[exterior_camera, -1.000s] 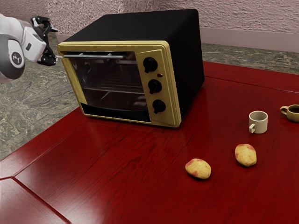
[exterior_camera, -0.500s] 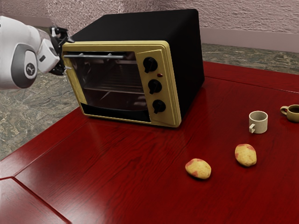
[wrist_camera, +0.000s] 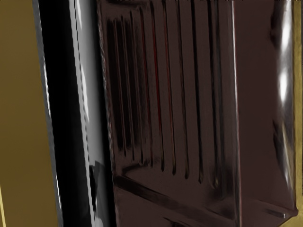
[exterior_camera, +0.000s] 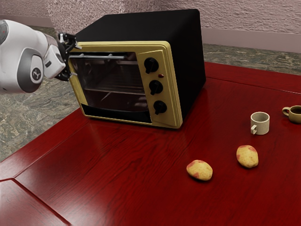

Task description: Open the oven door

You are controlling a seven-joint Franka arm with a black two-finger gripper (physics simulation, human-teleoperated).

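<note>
Exterior view, oven door: shut (exterior_camera: 112, 100), set in the front of the oven (exterior_camera: 146, 27) on the red desk (exterior_camera: 134, 165).
Handle: carried along the door's top edge (exterior_camera: 101, 57); its far-left end in the exterior view is closely approached by the pincer (exterior_camera: 76, 60).
Pincer: spread, one finger held higher and one lower; nothing is seen to be pinched, and contact with the handle cannot be told.
Progress: the reach appears nearly done; a hold or hook on the handle, the pull and the full swing are left.
Edges: the gold frame (exterior_camera: 73, 80) is met close by the pincer, so a scrape at that corner could be caused.
Room: a downward, outward swing is judged likely, with the arm to be drawn back from the front; the potatoes (exterior_camera: 200, 170) (exterior_camera: 247, 156) and mugs (exterior_camera: 260, 123) (exterior_camera: 295, 115) are set well off toward the exterior view's right.
Wrist view, handle: seen as a pale bar running along the door glass (wrist_camera: 265, 94).
Rack: seen through the glass (wrist_camera: 189, 94), so the door is faced at close range.
</note>
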